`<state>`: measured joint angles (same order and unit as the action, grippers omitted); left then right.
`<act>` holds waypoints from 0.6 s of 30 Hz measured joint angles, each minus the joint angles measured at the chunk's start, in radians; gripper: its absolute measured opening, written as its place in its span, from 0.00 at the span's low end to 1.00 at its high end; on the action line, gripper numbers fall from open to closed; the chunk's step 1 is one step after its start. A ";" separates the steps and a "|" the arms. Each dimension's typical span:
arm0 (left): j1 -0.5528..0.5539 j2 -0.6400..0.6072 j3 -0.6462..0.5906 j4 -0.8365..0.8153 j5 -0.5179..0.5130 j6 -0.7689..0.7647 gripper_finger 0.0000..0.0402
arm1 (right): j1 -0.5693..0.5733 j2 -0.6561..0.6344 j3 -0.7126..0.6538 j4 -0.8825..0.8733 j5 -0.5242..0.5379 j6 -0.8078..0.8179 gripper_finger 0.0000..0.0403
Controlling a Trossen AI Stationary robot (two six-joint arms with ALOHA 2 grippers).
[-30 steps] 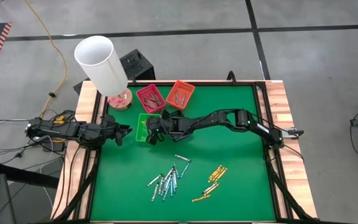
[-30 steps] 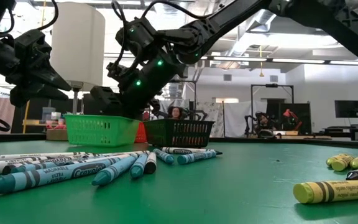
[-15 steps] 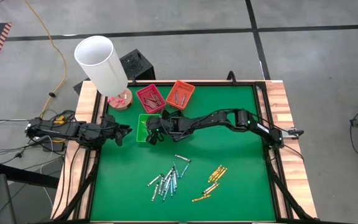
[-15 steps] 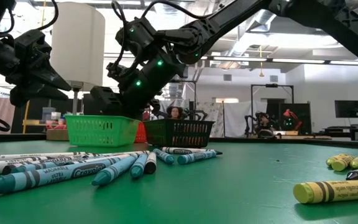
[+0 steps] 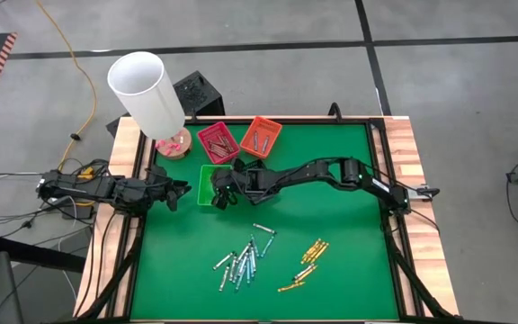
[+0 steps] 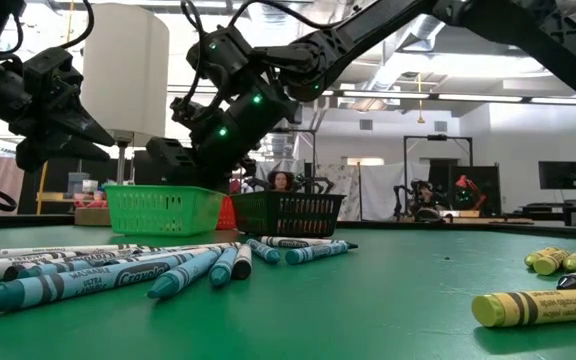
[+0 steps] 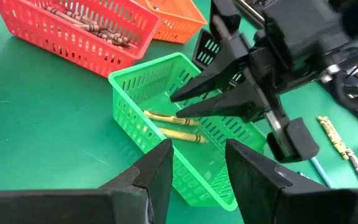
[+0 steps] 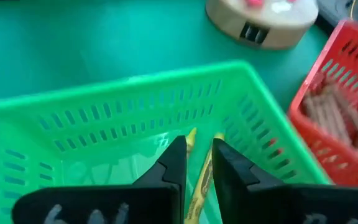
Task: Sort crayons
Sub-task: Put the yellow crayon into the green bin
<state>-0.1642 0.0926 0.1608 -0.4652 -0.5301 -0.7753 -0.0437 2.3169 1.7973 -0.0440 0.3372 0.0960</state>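
Right end effector (image 7: pixel 182 107) has just parted over the green tray (image 7: pixel 135 81), yellow crayon (image 7: pixel 166 117) dropping free; lift straight up, clearing the walls.

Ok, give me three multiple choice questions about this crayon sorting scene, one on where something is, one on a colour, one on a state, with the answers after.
1. Where is the right gripper?
A. Over the green tray
B. Over the loose blue crayons
C. Off the table

2. What colour are the crayons in the green tray?
A. Light blue
B. Yellow
C. Grey-white

3. What state is the left gripper in?
A. Shut on a crayon
B. Gripping the red tray
C. Open and empty

Answers:
1. A, its fingers reach down into the green tray in the left wrist view.
2. B, yellow sticks lie on that tray's floor.
3. C, its fingers stand apart with nothing between them, beside the green tray.
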 joint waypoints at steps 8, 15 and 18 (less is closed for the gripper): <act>0.000 0.000 0.000 -0.013 0.000 0.000 0.34 | 0.029 -0.170 0.001 -0.055 0.001 -0.122 0.18; 0.000 0.000 0.000 -0.025 -0.001 0.011 0.34 | 0.089 -0.416 0.001 -0.342 0.001 -0.143 0.18; 0.000 0.000 0.000 -0.026 -0.005 0.011 0.34 | 0.127 -0.508 0.001 -0.505 0.001 -0.085 0.18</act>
<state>-0.1641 0.0926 0.1608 -0.4909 -0.5349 -0.7640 0.0831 1.8087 1.7985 -0.5493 0.3386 0.0111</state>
